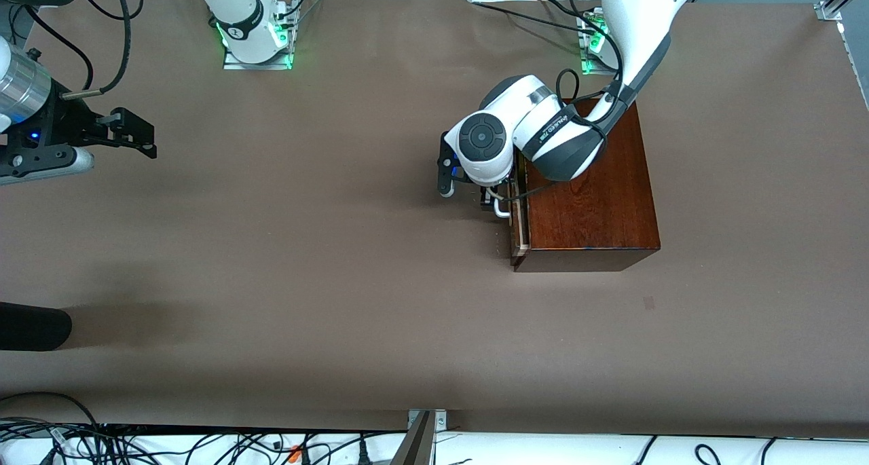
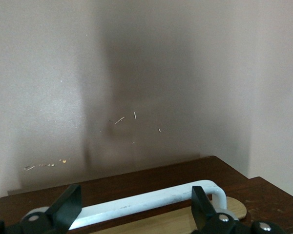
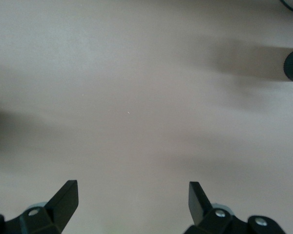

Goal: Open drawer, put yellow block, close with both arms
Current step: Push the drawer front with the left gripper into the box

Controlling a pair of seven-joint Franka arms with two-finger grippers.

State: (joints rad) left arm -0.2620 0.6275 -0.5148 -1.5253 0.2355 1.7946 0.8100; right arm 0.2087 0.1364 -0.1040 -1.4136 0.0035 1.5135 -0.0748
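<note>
My left claw (image 2: 136,209) hangs wide around the white handle (image 2: 151,200) of the drawer (image 1: 519,214). My right claw (image 3: 132,204) waits, wide too.

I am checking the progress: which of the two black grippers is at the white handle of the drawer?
The left gripper: its open fingers straddle the white U-shaped handle of the dark wooden drawer. The right gripper hangs open over bare table.
</note>
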